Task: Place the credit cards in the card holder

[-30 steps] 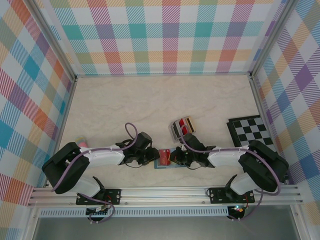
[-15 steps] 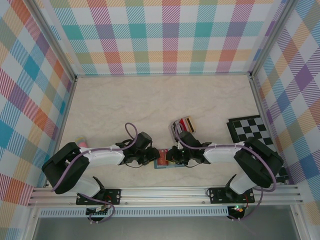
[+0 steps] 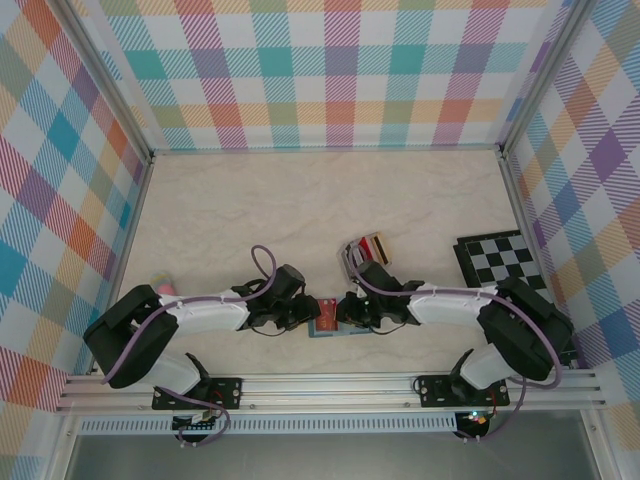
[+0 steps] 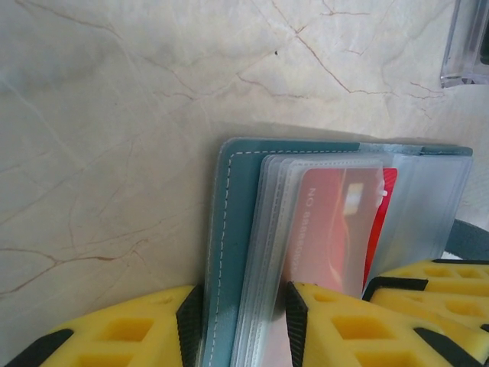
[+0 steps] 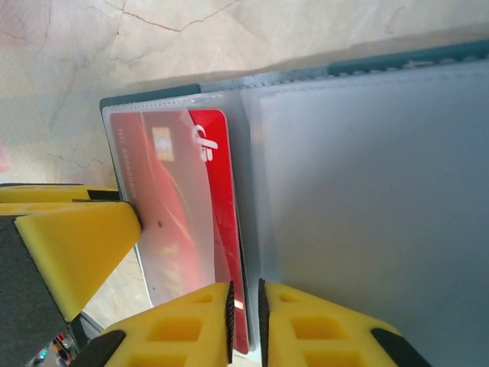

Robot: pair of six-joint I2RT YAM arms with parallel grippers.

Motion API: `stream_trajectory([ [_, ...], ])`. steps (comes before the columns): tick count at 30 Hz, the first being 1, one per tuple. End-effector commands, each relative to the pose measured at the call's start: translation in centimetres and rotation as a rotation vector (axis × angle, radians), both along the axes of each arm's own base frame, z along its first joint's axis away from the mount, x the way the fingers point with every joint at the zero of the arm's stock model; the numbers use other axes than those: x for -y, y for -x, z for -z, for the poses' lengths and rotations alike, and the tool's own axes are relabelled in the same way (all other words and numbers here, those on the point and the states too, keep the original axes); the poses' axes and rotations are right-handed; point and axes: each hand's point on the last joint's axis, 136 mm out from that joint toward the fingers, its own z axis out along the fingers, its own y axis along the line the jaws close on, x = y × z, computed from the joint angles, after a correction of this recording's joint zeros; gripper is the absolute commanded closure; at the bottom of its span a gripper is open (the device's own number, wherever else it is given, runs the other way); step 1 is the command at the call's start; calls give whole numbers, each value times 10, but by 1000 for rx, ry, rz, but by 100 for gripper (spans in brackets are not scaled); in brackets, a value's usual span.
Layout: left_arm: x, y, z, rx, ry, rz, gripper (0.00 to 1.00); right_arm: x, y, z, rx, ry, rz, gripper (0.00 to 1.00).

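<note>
1. The small teal-blue folding card holder [image 3: 328,333] lies open on the cream marble-patterned tabletop [image 3: 300,210]. It is near the front edge, midway between the two arms.
2. The left gripper [image 3: 303,318] meets the holder from the left. In the left wrist view the left gripper [image 4: 241,325] has its yellow fingers clamped on the holder's [image 4: 233,229] teal cover and stack of clear plastic sleeves.
3. A glossy red credit card [image 4: 336,229] sits in one of those sleeves, its far end covered by the plastic and its long right edge bare.
4. The right gripper [image 3: 350,315] comes in from the right. In its own view the right gripper [image 5: 244,329] has its jaws almost together — slightly open over the right edge of the red credit card [image 5: 218,191].
5. The holder's other half [image 5: 367,199] spreads out to the right of the card as pale, empty sleeves.
6. Just behind the right gripper stands a small grey rack [image 3: 350,262] holding upright cards.
7. Further right lies a black-and-white chequered board [image 3: 500,258].
8. Well apart — beside the left arm — is a small pink object [image 3: 165,288].
</note>
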Motion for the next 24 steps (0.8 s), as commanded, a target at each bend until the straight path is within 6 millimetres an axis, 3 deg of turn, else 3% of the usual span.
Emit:
stream_trajectory([
  [1, 6, 7, 11, -17, -17, 45, 64, -17, -3, -9, 25, -43, -64, 87],
  [7, 6, 7, 10, -13, -17, 45, 64, -27, -4, -13, 25, -66, -101, 88],
  [12, 0, 4, 5, 12, -37, 32, 63, -2, -8, -14, 61, 38, -32, 82],
  [18, 0, 5, 6, 8, -43, 44, 63, 8, -12, -2, 49, 132, -18, 77],
  [24, 1, 5, 6, 10, -34, 47, 63, -11, -9, 2, 21, 61, -70, 81],
])
